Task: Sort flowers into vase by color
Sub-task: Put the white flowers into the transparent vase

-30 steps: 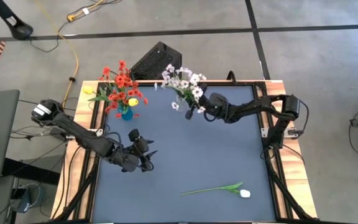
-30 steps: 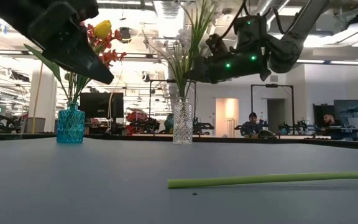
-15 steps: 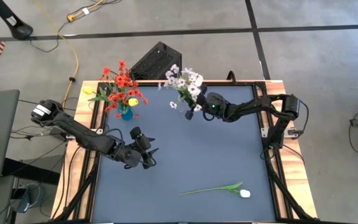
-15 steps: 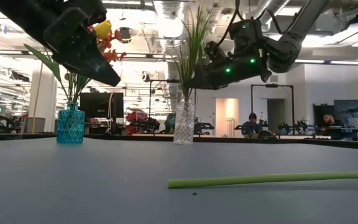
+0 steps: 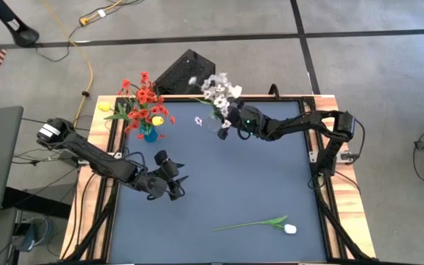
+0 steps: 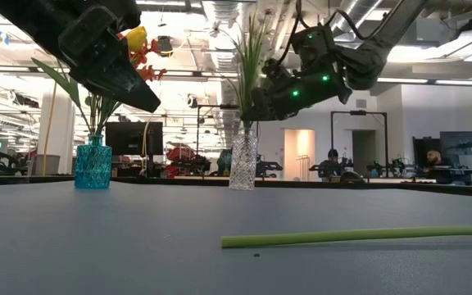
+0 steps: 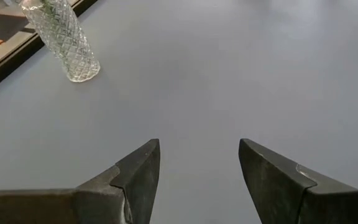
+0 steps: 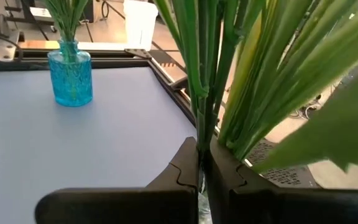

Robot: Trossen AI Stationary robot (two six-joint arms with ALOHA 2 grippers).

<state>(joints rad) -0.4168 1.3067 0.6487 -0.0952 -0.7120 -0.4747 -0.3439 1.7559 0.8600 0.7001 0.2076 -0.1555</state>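
1. Step in hand: your right pincer [image 8: 201, 163] is clamped tight on a green stem of the white spray [image 5: 218, 90], above the clear vase [image 6: 242, 161] at the desk's [image 5: 271, 177] far edge. You look to be seating that stem in the white bunch.
2. Next move, as a guess: lower the stem straight down the vase neck, then let go without dragging the neighbouring stems out. One small pale blossom [image 5: 198, 121] hangs out from the spray in the air past the vase.
3. Your left pincer [image 7: 199, 163] hangs near the desk's left side, fingers spread wide, holding nothing.
4. Still to sort: the white tulip [image 5: 290, 229] lies flat near the front edge, well apart from both vases, its long green stem [image 6: 359, 236] pointing left with one leaf near the bud.
5. Blue vase [image 5: 149, 135] at the far left corner holds red blossom clusters [image 5: 146, 96] and yellow buds [image 5: 157, 121] together, upright, leaves fanned out.
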